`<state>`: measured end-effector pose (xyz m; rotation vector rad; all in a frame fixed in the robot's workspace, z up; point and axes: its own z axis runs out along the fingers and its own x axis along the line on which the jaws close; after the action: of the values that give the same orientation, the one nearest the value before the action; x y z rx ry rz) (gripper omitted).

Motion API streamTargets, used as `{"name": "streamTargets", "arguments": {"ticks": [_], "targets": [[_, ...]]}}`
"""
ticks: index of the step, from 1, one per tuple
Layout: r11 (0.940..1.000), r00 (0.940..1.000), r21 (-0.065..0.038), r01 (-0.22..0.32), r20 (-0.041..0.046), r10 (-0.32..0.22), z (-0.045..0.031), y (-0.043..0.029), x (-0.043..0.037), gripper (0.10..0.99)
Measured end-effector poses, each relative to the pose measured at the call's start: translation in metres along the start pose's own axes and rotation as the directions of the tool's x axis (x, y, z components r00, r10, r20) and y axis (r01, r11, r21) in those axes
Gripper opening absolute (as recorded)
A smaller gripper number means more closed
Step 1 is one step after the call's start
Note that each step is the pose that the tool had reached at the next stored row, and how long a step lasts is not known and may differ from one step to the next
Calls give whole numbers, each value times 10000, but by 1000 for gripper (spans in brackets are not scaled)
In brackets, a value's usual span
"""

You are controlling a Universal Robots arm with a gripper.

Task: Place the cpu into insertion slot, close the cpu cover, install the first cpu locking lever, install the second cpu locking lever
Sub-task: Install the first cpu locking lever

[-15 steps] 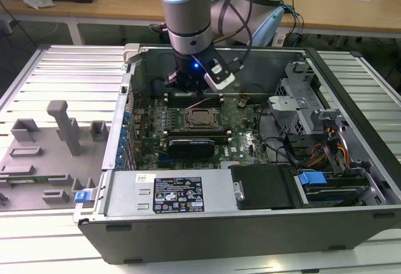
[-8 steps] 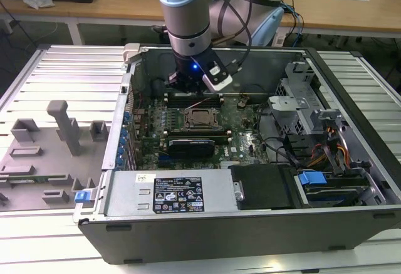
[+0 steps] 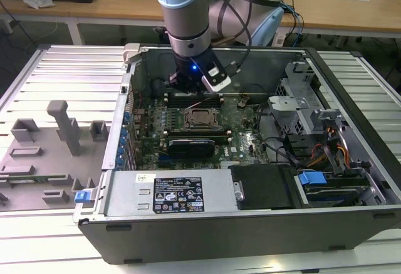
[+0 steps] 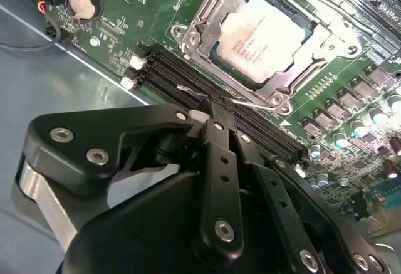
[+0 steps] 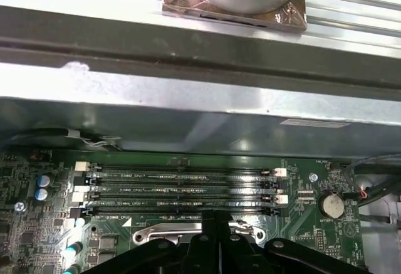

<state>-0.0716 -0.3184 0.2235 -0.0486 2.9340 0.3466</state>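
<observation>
Second wrist view, cpu (image 4: 263, 39) just beyond pincer (image 4: 215, 108)

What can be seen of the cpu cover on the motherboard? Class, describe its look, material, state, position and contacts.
The cpu cover is a thin, silvery metal frame plate with a large square window. It lies flat, closed over the cpu, whose grey face shows through the window. It sits on the green motherboard beside the black memory slots. A wire lever runs along that side; the tool is near it, not on the cover.

cpu (image 4: 263, 36) — dull grey metal face; cpu cover (image 4: 208, 15) — shiny metal; gripper (image 4: 216, 108) matt black.
</observation>
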Motion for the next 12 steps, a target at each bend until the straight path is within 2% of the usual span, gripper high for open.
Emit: {"name": "streamTargets", "arguments": {"ticks": [7, 9, 10, 11, 12], "targets": [[9998, 9998, 37, -187, 46, 186, 34, 1, -12, 106], [9998, 9998, 87, -192, 110, 191, 40, 0, -6, 106], [9996, 9996, 181, -228, 173, 225, 43, -2, -3, 106], [9993, 9992, 210, -318, 243, 313, 53, -3, -1, 106], [9990, 9989, 225, -396, 277, 390, 60, -4, 0, 106]]}}
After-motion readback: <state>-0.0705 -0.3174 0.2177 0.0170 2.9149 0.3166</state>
